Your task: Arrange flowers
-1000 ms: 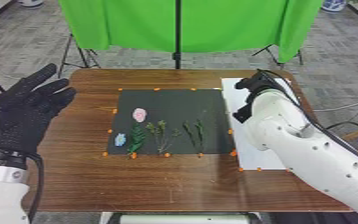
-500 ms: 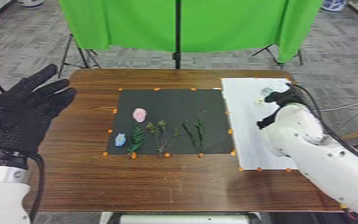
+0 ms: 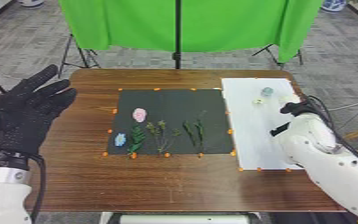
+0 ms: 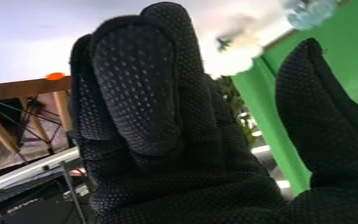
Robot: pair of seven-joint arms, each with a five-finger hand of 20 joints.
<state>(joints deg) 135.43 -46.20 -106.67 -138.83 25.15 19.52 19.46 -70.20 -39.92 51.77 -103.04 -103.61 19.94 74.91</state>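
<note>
A: Right hand (image 4: 189,187) by white sheet's (image 3: 254,132) right edge: fingers together, thumb apart; pale flowers (image 3: 259,101) nearby. Pink flower (image 3: 140,115) left, on dark mat (image 3: 175,105).

B: We should probably lift clear of petals, then cross left, pinching gently.

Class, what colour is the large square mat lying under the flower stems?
Dark grey mat, clearest in the head view.

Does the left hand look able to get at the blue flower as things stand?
Probably yes: the left hand is open, and nothing seems to block its way to the blue flower on the black mat.
</note>
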